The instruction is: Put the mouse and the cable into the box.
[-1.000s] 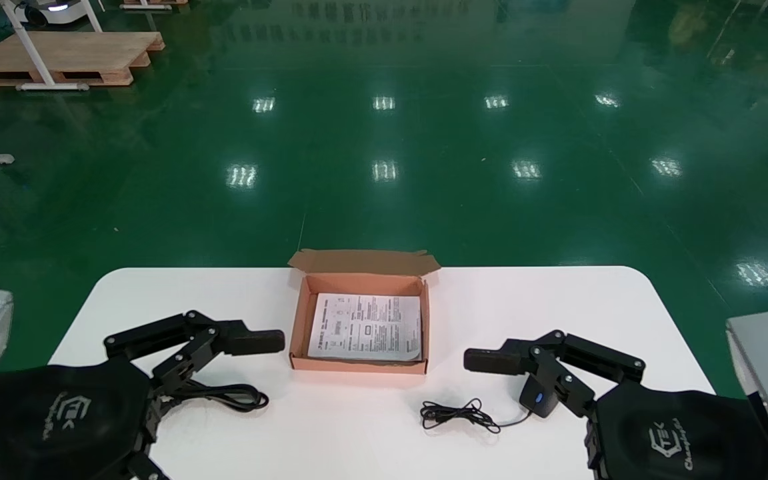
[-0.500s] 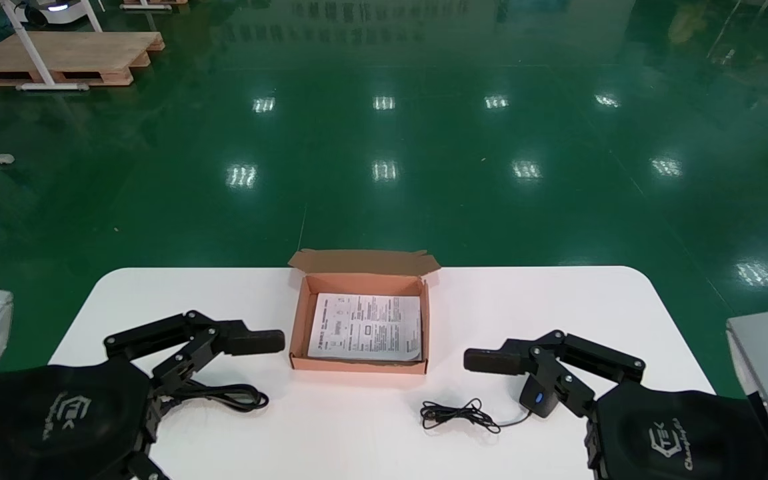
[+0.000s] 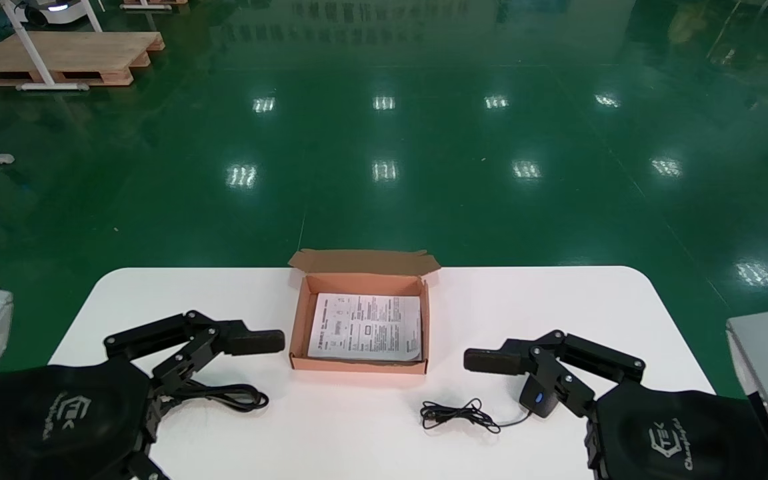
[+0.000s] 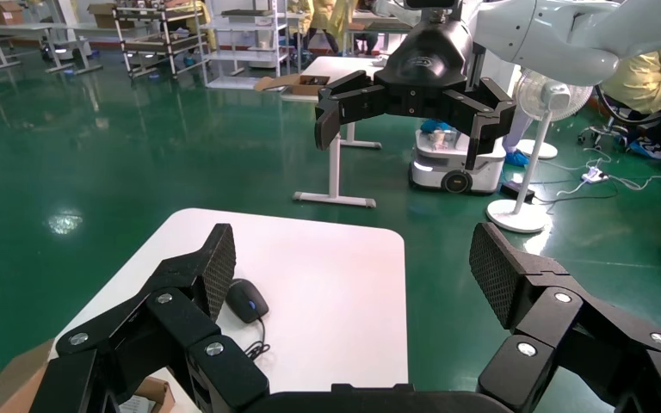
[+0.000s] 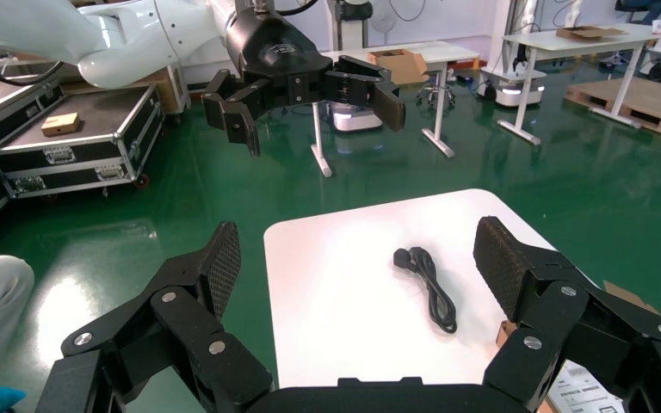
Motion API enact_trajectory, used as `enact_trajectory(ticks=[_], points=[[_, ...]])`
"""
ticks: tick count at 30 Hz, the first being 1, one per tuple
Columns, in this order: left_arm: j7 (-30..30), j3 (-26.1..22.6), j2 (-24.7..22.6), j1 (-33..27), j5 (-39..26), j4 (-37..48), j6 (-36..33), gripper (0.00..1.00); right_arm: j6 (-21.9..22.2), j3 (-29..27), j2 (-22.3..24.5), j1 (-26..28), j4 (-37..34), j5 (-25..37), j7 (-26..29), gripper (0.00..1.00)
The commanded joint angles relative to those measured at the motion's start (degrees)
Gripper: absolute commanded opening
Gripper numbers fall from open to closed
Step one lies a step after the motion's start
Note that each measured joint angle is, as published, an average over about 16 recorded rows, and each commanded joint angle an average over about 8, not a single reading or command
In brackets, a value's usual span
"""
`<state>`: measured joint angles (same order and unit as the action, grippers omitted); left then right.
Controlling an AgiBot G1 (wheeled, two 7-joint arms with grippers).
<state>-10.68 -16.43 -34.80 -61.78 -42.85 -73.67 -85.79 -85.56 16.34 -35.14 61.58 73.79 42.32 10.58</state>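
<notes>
1. Fingers (image 4: pixel 218 271) of the left gripper (image 4: pixel 355 274) are spread wide with nothing between them. It hovers above the table (image 3: pixel 371 440) to the left of the box (image 3: pixel 301 320), its tips pointing towards the box.
2. The right gripper (image 5: pixel 357 262) mirrors it on the box's right side, also released and empty, raised off the table with its tips aimed at the box.
3. The black cable (image 3: pixel 224 395) lies coiled on the table left of the box's near corner, under the left gripper.
4. The mouse (image 3: pixel 535 395) sits right of the box's near side, below the right gripper. Its thin cord (image 3: pixel 457 415) is bunched between it and the box.
5. The box stands open with its lid flap folded back on the far side, and a printed sheet (image 3: pixel 365 327) lies flat inside.
6. Each wrist wears a black cover (image 3: pixel 57 413) with a white logo that seems to read "TEK". The print on the sheet is too small to read.
</notes>
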Motion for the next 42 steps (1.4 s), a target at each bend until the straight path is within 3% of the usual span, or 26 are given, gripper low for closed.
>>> enact_trajectory(ticks=[1,5,10,14,19,24,31,37,42], points=[[0.0,0.3,-0.2,0.2,0.7,0.1,0.2,1.00,-0.1,-0.2,0.1,0.0,-0.2,-0.5,0.1,1.00],[0.1,-1.8,1.1,-1.5,-4.9,-1.0,-1.2,1.00,0.8,1.0,-0.7,0.1,1.1,2.7,-0.7,1.00],[1.9,-10.0,1.6,-10.1,-23.5,-2.7,-4.0,1.00,4.1,5.2,-3.6,2.1,2.7,14.6,-3.6,1.00],[4.8,-17.0,-1.1,-17.8,-36.8,-0.8,-4.2,1.00,7.3,9.8,-7.6,5.6,1.5,26.7,-4.1,1.00],[7.1,-20.9,-3.8,-22.3,-42.9,3.0,-4.0,1.00,9.6,14.2,-11.9,9.8,-0.9,36.3,-2.0,1.00],[7.7,-21.7,-4.4,-23.5,-43.6,4.5,-4.3,1.00,10.3,15.7,-13.6,11.4,-2.1,39.1,-1.1,1.00],[8.4,-22.1,-4.0,-22.8,-46.5,1.9,-2.5,1.00,10.0,15.3,-13.0,10.7,-1.8,38.5,-1.4,1.00],[11.8,-23.7,-5.7,-19.8,-55.0,-1.0,7.0,1.00,11.1,16.4,-14.3,10.4,-0.5,40.6,-1.6,1.00],[16.0,-25.3,-9.2,-17.4,-61.8,3.3,14.7,1.00,12.2,16.5,-15.2,10.9,1.4,41.6,-1.1,1.00]])
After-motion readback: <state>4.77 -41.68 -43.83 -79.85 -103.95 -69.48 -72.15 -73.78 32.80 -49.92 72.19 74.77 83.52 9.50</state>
